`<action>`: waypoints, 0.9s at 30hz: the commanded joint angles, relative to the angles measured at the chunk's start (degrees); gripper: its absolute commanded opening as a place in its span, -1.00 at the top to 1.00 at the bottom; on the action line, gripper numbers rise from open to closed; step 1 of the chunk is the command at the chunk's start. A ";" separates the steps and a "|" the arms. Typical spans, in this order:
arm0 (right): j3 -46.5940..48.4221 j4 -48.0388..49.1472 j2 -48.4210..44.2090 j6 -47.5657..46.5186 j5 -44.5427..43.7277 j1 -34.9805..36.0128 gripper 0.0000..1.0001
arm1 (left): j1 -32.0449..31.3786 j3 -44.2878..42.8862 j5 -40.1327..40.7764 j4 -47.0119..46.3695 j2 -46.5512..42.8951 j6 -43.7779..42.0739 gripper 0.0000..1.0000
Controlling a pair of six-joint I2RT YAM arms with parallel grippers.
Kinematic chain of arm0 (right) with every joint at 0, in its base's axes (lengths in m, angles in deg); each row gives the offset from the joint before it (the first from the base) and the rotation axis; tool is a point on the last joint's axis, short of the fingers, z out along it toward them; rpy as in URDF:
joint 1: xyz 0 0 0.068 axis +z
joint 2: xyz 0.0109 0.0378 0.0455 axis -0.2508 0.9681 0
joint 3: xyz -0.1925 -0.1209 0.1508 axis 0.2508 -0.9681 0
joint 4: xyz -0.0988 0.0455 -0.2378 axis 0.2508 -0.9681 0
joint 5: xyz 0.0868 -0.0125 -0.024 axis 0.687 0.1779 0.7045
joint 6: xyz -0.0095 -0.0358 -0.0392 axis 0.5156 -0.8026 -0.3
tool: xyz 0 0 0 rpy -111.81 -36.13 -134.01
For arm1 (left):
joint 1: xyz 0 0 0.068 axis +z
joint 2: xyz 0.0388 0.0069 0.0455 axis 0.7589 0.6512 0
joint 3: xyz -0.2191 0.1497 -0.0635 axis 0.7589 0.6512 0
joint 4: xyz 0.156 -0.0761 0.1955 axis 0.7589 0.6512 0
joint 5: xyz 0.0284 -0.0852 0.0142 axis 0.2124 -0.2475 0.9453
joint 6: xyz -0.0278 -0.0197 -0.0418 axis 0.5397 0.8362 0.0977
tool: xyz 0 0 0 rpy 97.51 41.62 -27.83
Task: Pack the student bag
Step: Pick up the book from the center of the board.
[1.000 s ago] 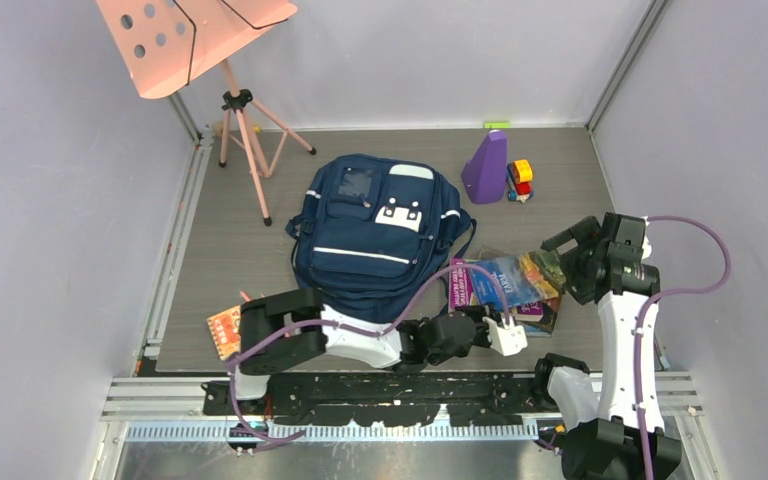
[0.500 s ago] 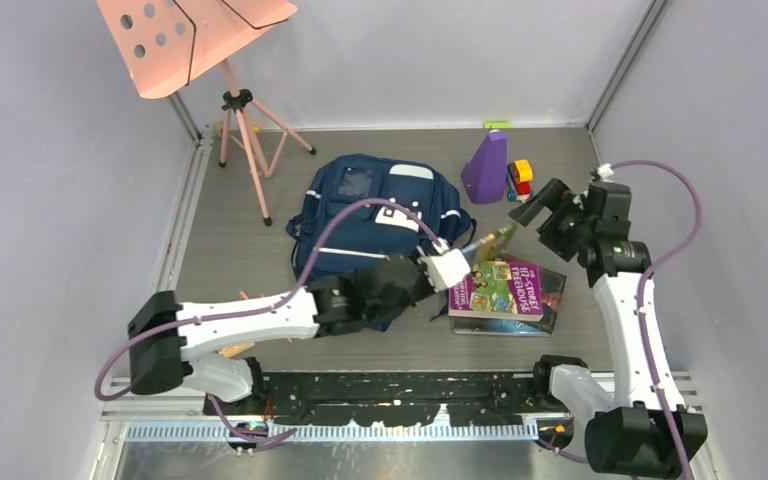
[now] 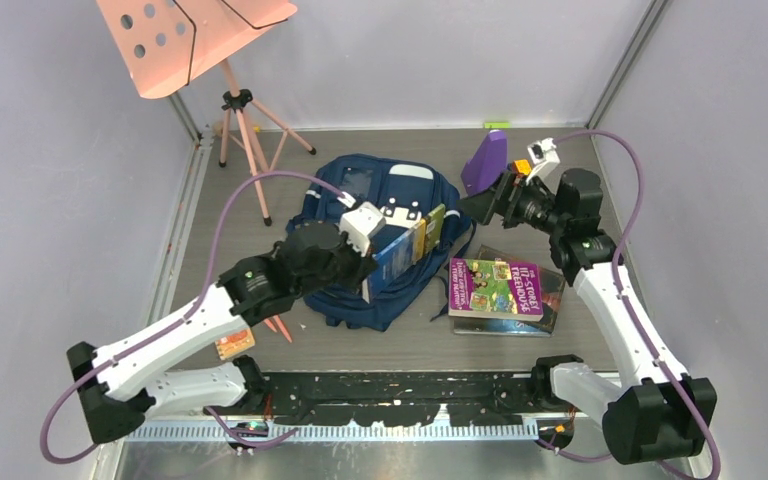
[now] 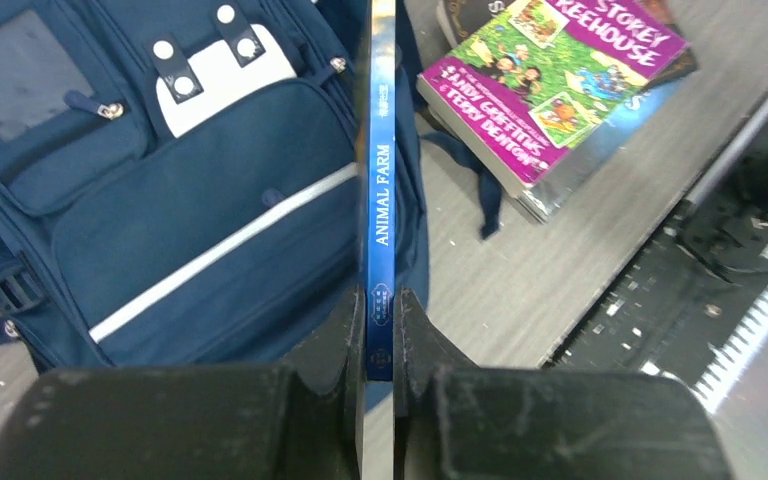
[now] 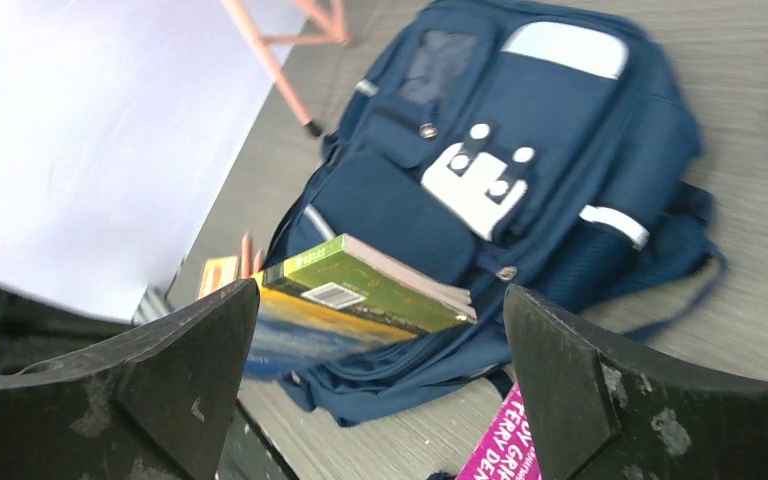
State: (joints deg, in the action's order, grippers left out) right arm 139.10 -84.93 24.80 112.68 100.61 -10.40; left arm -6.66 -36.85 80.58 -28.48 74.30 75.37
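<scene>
The student bag (image 3: pixel 400 295), navy with white stripes and a white patch, lies flat on the grey floor, front pockets up (image 4: pixel 210 200) (image 5: pixel 520 110). My left gripper (image 3: pixel 365 265) (image 4: pixel 381 300) is shut on the spine of a thin blue book, "Animal Farm" (image 4: pixel 381 180) (image 3: pixel 400 250). The book stands on edge above the bag's right half, and its green back cover (image 5: pixel 360 285) shows in the right wrist view. My right gripper (image 3: pixel 488 205) (image 5: pixel 381 288) hovers to the right of the bag, facing it, jaws wide open with nothing between them.
A purple "Treehouse" book on a small stack (image 3: pixel 505 290) (image 4: pixel 560 90) lies right of the bag. A purple wedge (image 3: pixel 485 165) stands at the back by my right gripper. A pink music stand (image 3: pixel 245 130) is at the back left. An orange booklet (image 3: pixel 232 345) lies near the front rail.
My left arm has swung left and back, carrying the blue book from on top of the book stack to above the bag. My right arm has risen and moved back toward the purple wedge.
</scene>
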 commanded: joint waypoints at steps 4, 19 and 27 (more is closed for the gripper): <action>-3.10 12.47 0.62 -8.66 12.65 4.72 -0.98 | 2.98 -3.80 -10.39 0.85 -8.90 4.64 1.00; -2.22 17.22 0.58 -10.43 24.58 11.56 -0.98 | 3.21 -9.69 -20.83 4.66 -12.39 3.55 1.00; -0.35 16.36 -3.10 -6.41 29.21 12.93 -0.49 | 3.22 -8.83 -19.14 2.25 -12.86 4.16 1.00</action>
State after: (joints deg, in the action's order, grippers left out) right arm 135.27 -69.89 24.95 104.46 126.16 2.28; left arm -3.50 -43.43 61.92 -19.39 63.24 79.19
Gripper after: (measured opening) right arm 0.817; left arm 0.080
